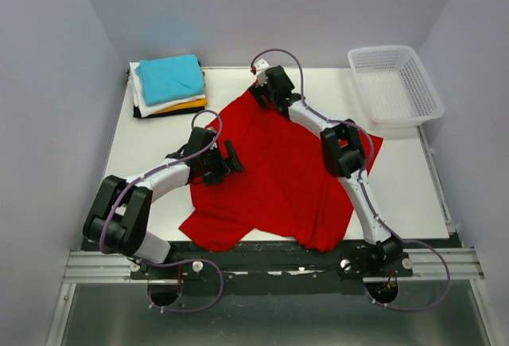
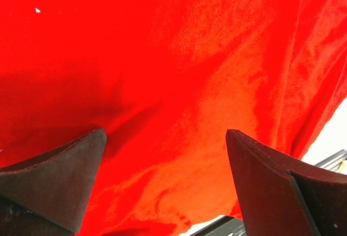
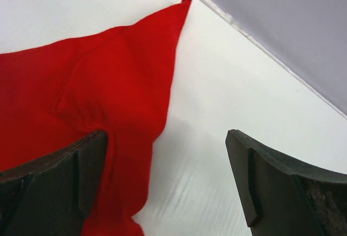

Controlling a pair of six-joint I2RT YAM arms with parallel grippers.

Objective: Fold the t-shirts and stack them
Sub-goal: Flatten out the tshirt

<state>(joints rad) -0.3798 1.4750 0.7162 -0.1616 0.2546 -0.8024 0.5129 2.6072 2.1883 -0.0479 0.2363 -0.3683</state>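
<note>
The red shirt (image 1: 278,179) lies spread out but rumpled on the table (image 1: 147,147), and its near hem seems to reach the front edge. The left gripper (image 1: 232,158) hangs just above the cloth with its 2 fingers spread as wide as they go and nothing between them. Red fabric fills everything below and ahead of it. The right gripper (image 1: 261,91) is just as wide open and just as empty. It hovers at the shirt's far corner, with cloth under 1 finger, bare table under the other, and a pointed tip of fabric running out ahead. The stack of 4 folded shirts (image 1: 169,85), teal on top, sits well off beyond the left gripper. The basket (image 1: 429,95) stands well apart on the right gripper's other side.

To my eye the shirt is light and limp. It will sag and drape rather than hold a shape, and it could slide on the smooth tabletop. I would pinch it at a corner or hem edge, pressing down to the table. Where the cloth is bunched, a pinch may catch 2 layers.
</note>
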